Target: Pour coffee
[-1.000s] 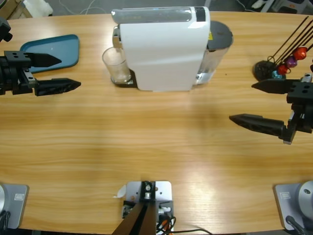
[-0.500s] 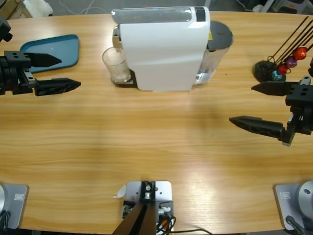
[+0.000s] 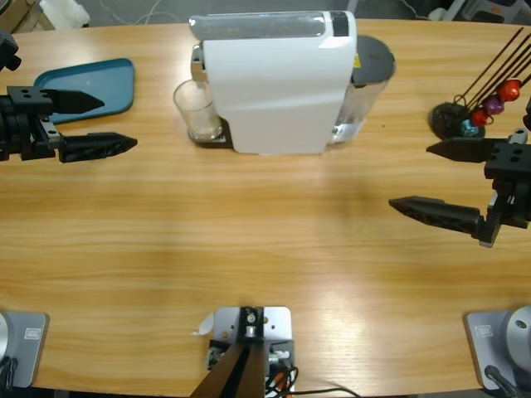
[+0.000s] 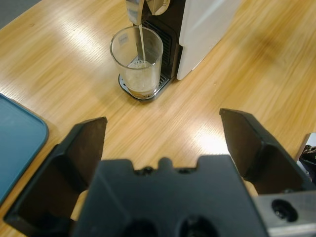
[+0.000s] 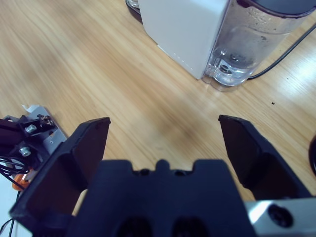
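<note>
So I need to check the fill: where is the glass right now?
The glass stands on the drip tray under the spout at the left end of the white coffee machine, right of the blue tray; the left wrist view shows a thin stream running into it.

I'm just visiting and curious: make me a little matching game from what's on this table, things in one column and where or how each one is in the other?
Things:
1. clear glass
2. teal tray
3. water tank
4. capsule stand

Places or states:
A. flat on the table beside the left gripper
B. at the table's far end, near the right gripper
C. under the spout of the white coffee machine, a thin stream of coffee running into it
D. fixed to the machine's end, clear, little water in it

Pairs: 1-C, 2-A, 3-D, 4-B
</note>
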`<state>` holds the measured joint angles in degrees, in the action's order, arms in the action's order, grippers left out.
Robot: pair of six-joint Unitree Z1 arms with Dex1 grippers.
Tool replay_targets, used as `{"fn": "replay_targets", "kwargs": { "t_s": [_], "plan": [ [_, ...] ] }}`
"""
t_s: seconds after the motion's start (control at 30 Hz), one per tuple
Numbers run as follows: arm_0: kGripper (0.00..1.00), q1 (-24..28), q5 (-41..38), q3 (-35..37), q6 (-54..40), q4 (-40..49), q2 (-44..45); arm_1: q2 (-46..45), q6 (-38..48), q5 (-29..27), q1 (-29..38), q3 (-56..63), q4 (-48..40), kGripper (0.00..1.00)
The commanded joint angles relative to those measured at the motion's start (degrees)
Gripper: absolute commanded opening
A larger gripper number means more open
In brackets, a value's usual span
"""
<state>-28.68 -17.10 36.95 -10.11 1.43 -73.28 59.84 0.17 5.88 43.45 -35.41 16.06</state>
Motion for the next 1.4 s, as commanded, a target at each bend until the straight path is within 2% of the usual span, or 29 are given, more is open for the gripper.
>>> {"fn": "replay_targets", "kwargs": {
  "t_s": [0.03, 0.83, 1.07, 1.4],
  "plan": [
    [1.000, 0.56, -0.13, -1.69, -0.43, -0.81, 0.03, -1.04, -0.26, 0.36, 0.58, 2.02, -0.86, 1.000],
    [1.000, 0.21, -2.01, -3.64, -2.77, -0.72, 2.02, -3.99, -0.26, -0.08, 0.58, 3.86, -3.67, 1.000],
    [1.000, 0.21, -1.32, -1.59, -3.21, -0.81, 1.07, -3.41, -0.24, -0.08, 0.60, 3.86, -3.76, 1.000],
    [0.996, 2.56, -3.22, 7.77, -12.81, -2.02, -16.44, -2.01, 0.09, 0.18, 0.58, 3.26, -3.41, 1.000]
  ]
}}
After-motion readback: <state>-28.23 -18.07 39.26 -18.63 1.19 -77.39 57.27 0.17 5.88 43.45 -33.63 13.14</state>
